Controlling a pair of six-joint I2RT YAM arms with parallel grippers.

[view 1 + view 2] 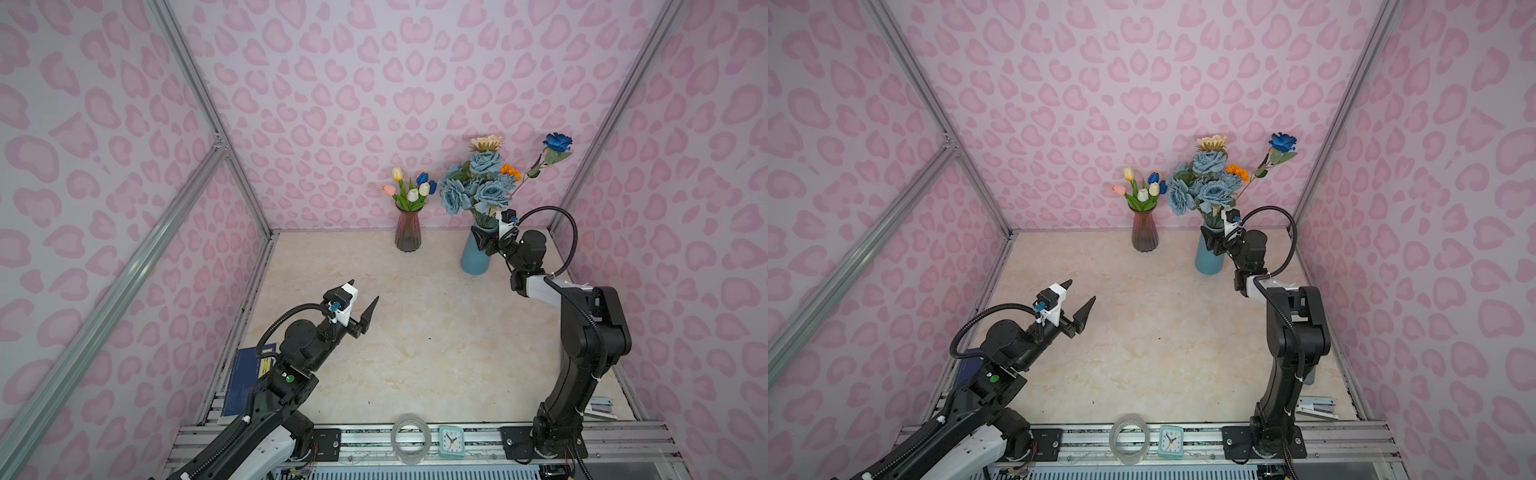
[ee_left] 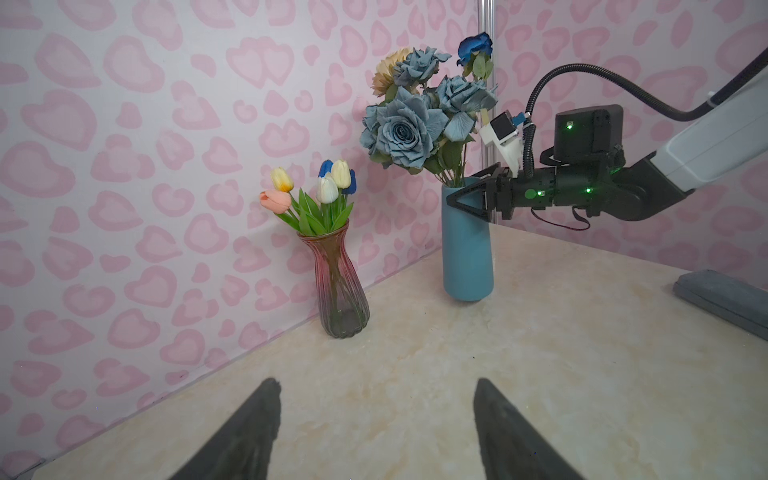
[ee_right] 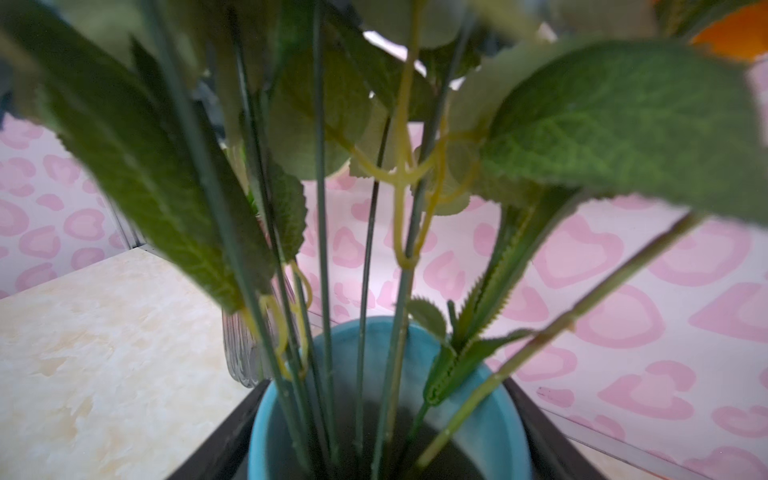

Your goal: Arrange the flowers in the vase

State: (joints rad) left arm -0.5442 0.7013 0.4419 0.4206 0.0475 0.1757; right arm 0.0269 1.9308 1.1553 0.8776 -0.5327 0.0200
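Note:
Dusty-blue roses with a beige daisy, an orange bloom and a vivid blue rose stand in a blue vase at the back right. My right gripper is closed on this vase's rim, one jaw on each side. The stems rise between the jaws. Small tulips stand in a red glass vase left of it. My left gripper hangs open and empty over the table's middle left.
A tape roll and a small clock sit on the front rail. A blue book lies at the left edge and a stapler at the front right. Pink patterned walls close in three sides.

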